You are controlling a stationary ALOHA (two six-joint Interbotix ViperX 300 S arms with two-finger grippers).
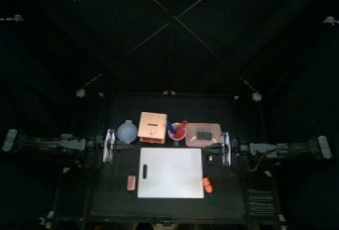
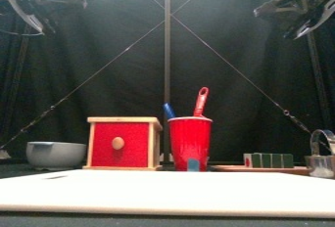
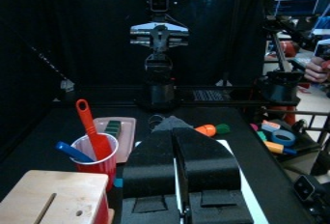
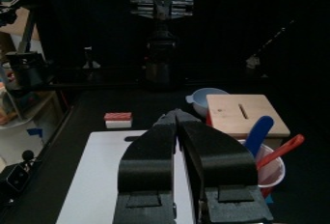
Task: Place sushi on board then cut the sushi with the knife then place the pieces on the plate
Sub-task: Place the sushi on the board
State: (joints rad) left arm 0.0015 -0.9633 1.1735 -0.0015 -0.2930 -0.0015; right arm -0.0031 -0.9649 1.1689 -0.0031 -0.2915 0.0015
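Orange toy beside board visible from top, not front.

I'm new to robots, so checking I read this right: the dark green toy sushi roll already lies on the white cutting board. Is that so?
No. The dark green toy sushi roll is not on the white cutting board; it sits on the flat pink tray behind the board, right of the red plastic cup. The front view shows it.
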